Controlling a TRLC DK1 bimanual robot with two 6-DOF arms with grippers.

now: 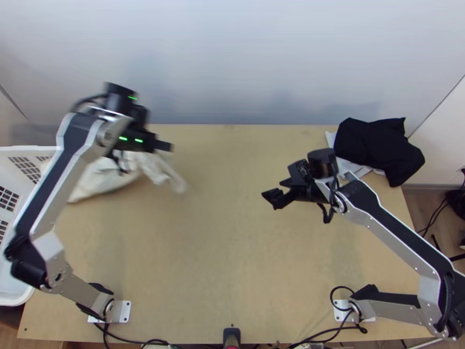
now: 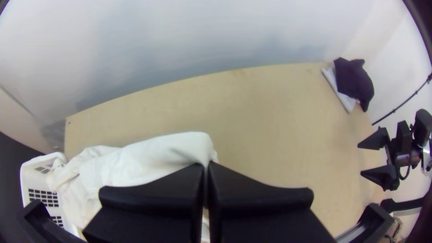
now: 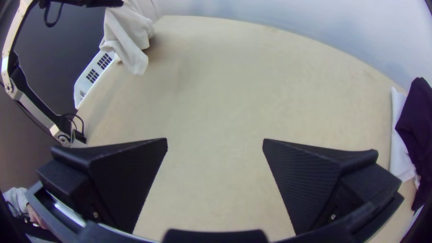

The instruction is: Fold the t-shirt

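Pinching the white t-shirt [image 2: 168,153] in its closed jaws, the left arm [image 1: 46,180] is clearly the nearer; the cloth trails bunched, long axis running toward the basket [image 2: 47,157], so spreading probably wants a pull away from the basket. Across the desk [image 1: 232,262] from the basket, the right arm [image 1: 395,232] holds its jaws spread, near dark cloth [image 1: 378,145]; a pale wall [image 1: 244,58] stands behind.

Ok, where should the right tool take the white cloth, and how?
I'd take the hanging end of the white cloth from the middle of the table: it droops loose toward the open right tool, below where the left tool pinches the cloth.
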